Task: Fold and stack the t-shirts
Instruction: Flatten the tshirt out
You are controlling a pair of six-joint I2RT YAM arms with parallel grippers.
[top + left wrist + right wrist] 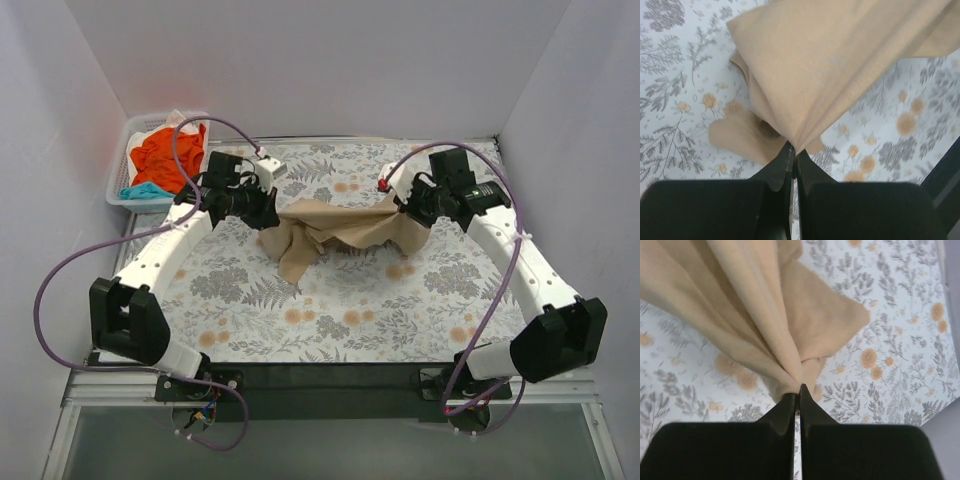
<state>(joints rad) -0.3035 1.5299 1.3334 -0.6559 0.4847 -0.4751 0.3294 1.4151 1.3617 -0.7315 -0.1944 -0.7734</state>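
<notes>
White-walled booth, floral table cover (330,320) underneath. Clamped shut on bunched tan t-shirt (330,232): left gripper (794,148), right gripper (799,389). Hangs lifted between both fingertip pairs, sagging below them. Looks light, limp, slippery; best pinched at hems or shoulder seams.

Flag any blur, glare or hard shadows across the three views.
Top external: sharp, even light, no glare, only a soft shadow under the tan shirt. Left wrist: cover blurred at right, crisper at left. Right wrist: cover blurred at left, crisper at right; fingers are near-black, no detail.
</notes>
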